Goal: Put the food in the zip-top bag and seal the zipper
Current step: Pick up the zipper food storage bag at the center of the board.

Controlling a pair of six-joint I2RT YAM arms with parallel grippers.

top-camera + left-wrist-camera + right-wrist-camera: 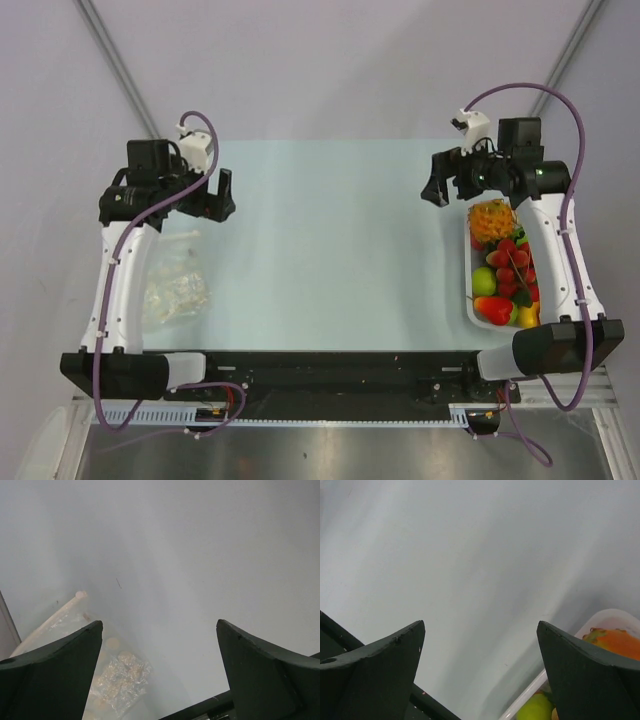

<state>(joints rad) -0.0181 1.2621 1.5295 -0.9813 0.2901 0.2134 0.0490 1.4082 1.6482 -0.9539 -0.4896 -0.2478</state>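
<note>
Near right claw, tray of food

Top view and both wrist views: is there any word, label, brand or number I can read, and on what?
None: no text is legible in any view, not on the zip-top bag, the food, the white tray or the table.

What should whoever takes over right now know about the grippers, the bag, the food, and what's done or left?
Left gripper: open, empty, above the table at its far left, beyond the zip-top bag.
Right gripper: open, empty, by the far end of the white tray.
Bag: lying on the left side, no food visible inside.
Food: all piled in the tray on the right.
Done: nothing yet.
Left: load the food, then seal the zipper, which is too faint to judge.
</note>
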